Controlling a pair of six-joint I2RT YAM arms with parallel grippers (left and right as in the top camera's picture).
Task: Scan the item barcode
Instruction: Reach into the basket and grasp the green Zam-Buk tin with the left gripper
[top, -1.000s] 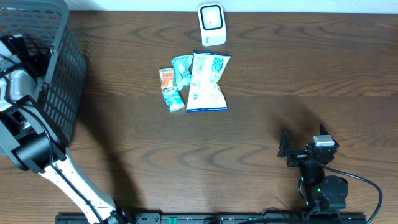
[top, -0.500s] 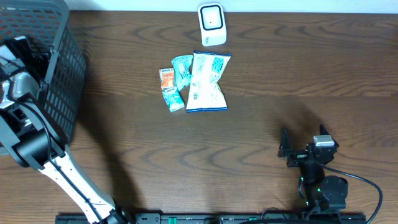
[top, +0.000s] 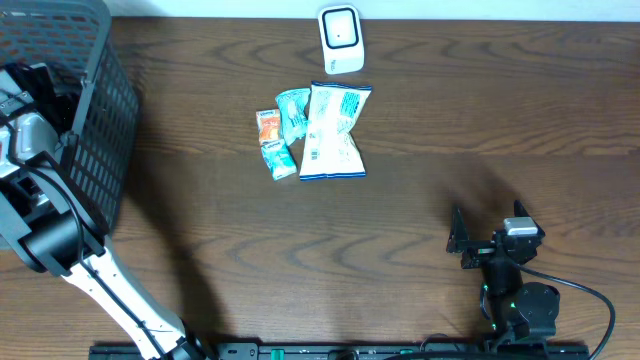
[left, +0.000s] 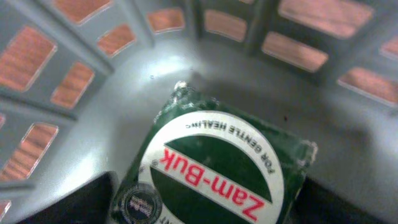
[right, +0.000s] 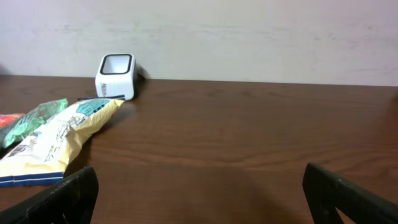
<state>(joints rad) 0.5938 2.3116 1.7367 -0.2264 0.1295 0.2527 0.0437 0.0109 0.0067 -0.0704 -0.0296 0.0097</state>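
Since the earlier frame, only the left arm (top: 60, 235) has shifted, and only slightly, at the basket. The packets, the scanner and the right arm lie where they were.

1. Table (top: 470, 120): dark wood. It carries everything listed below.
2. Basket (top: 105, 110): grey mesh, at the far left corner of the table. The left arm reaches into it from the near side.
3. Right arm (top: 515, 290): parked at the near right edge. The right gripper (top: 453, 232) has its jaws spread wide, with nothing between them, well apart from the packets.
4. White-and-blue packet (top: 335, 130): flat on the table, near the middle.
5. Scanner (top: 341, 40): white, at the far edge, just beyond the white-and-blue packet.
6. 2 smaller packets: a teal packet (top: 293, 110) touches the left side of the large one. An orange-and-teal packet (top: 274, 143) lies just left of that.
7. Zam-Buk box (left: 217, 168): green with a white oval label, on the basket floor near a corner. The left gripper (left: 208, 183) stands wide, with the box filling the gap between its fingers. You cannot tell whether the fingers press on the box.
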